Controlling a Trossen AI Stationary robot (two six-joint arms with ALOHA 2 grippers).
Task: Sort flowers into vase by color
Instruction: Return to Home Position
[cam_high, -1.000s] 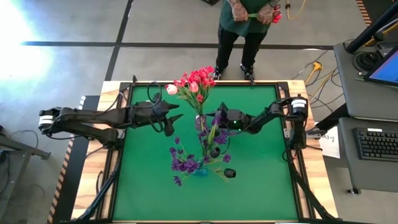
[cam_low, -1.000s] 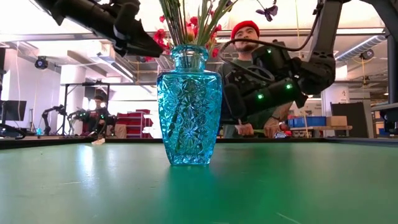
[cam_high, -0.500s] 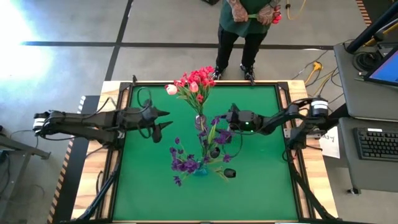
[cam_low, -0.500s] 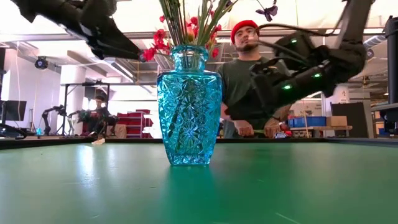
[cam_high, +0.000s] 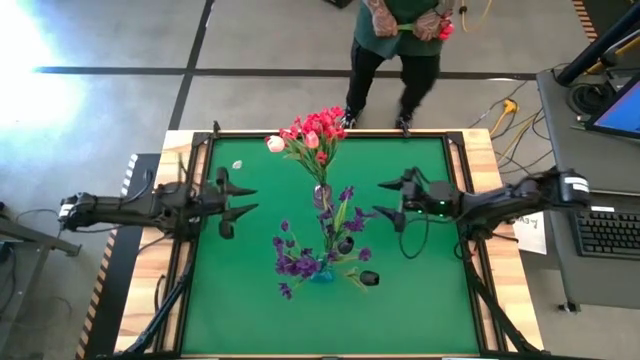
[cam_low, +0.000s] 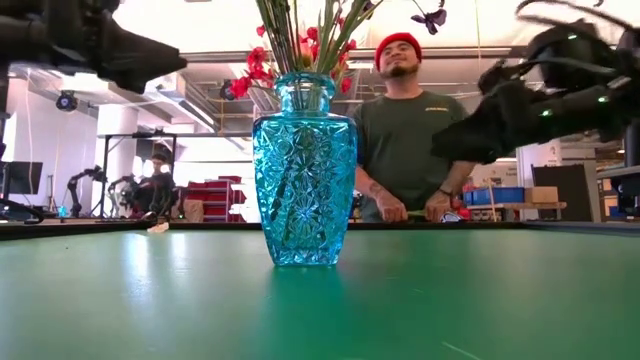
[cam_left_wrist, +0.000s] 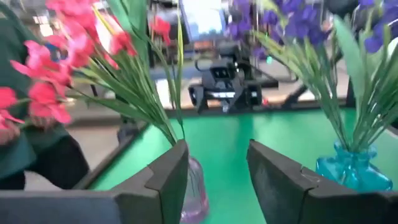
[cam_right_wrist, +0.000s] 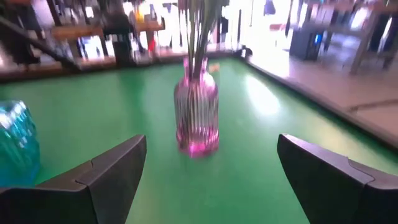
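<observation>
Two vases stand mid-table. The pink ribbed glass vase (cam_high: 322, 196) (cam_right_wrist: 197, 118) holds red and pink flowers (cam_high: 311, 130) on green stems. The blue cut-glass vase (cam_high: 322, 270) (cam_low: 303, 180) holds purple flowers (cam_high: 298, 264). My left gripper (cam_high: 246, 200) (cam_left_wrist: 211, 180) is open, left of the pink vase and well apart from it. My right gripper (cam_high: 384, 199) (cam_right_wrist: 211, 149) is open too, on that vase's right with a gap between. Both hold nothing and hover above the table.
A dark flower head on a stem from the blue vase hangs above the green mat right of the vase, and a small pale bit (cam_high: 237, 165) lies near the far left. A person (cam_high: 400, 40) stands at the far edge holding a red flower (cam_high: 443, 27). Open mat lies on the near side.
Both arms have drawn back from the vases. The left gripper moved toward the table's left edge, the right gripper toward the right edge. The vases and their flowers stayed in place.
</observation>
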